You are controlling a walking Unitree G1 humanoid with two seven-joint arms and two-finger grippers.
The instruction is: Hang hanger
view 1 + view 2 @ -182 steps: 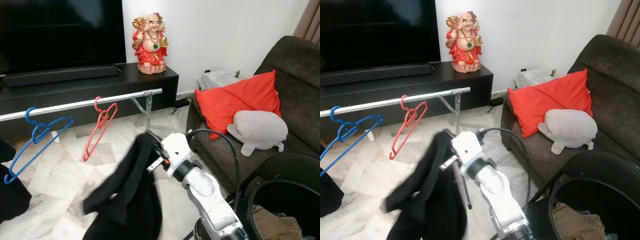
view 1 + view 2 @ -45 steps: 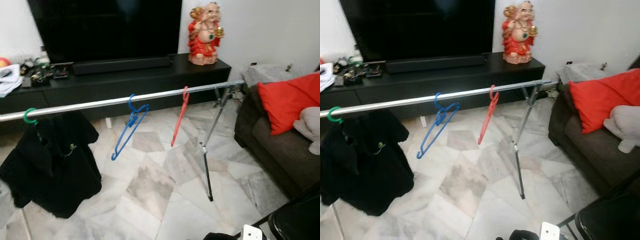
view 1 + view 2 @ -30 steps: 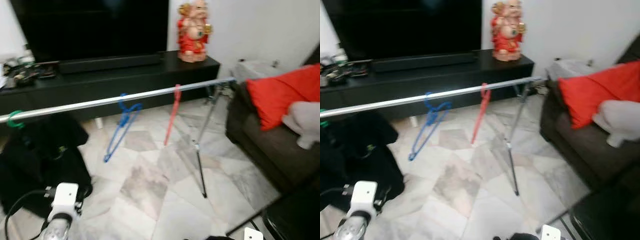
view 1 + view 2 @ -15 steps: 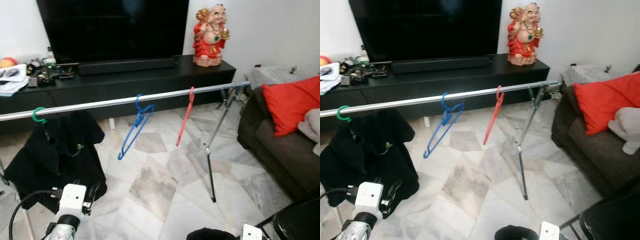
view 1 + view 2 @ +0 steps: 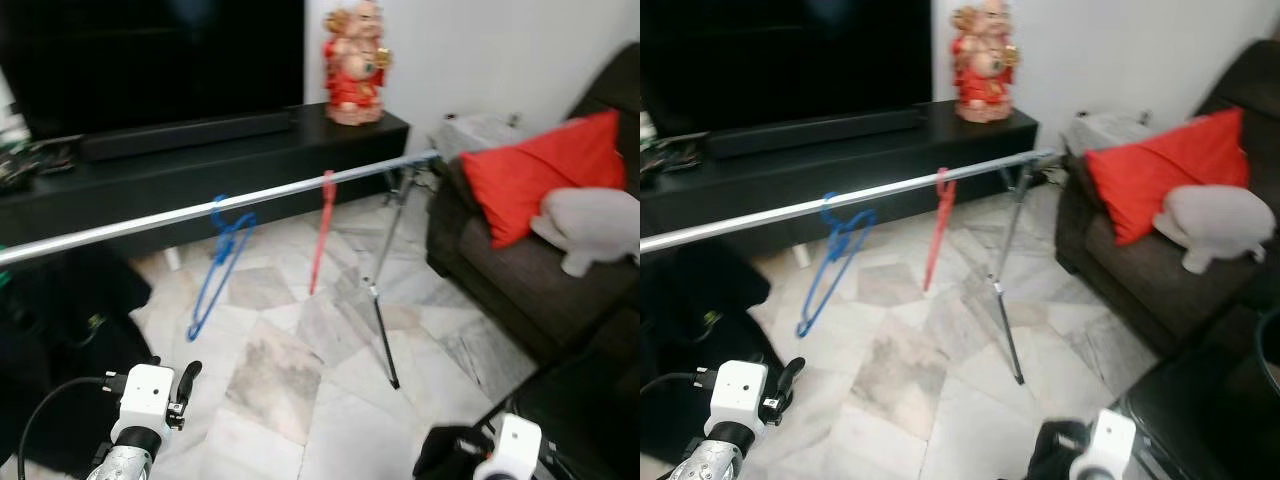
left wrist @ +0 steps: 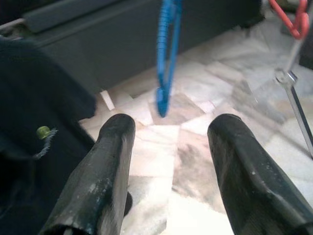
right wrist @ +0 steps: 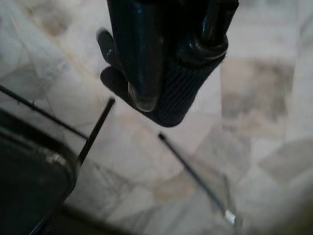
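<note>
Blue hanger (image 5: 214, 262) and red hanger (image 5: 321, 228) hanging on clothes rail (image 5: 250, 195).
Left tool (image 6: 166, 166) spread apart, low; right tool (image 7: 161, 88) clamped on dark cloth (image 7: 188, 83).

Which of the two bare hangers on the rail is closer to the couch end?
The red hanger. It hangs nearer the rail's couch-side end than the blue hanger, which sits toward the black garment.

Open rail stretch between the hangers and the black garment

The rail (image 5: 250, 196) carries a blue hanger (image 5: 215, 262) and a red hanger (image 5: 321, 230) close together, with bare rail leftward to the black garment (image 5: 60, 330). The stand leg (image 5: 380, 320) and sofa (image 5: 500, 280) crowd the right; marble floor (image 5: 290, 380) lies open below.
</note>
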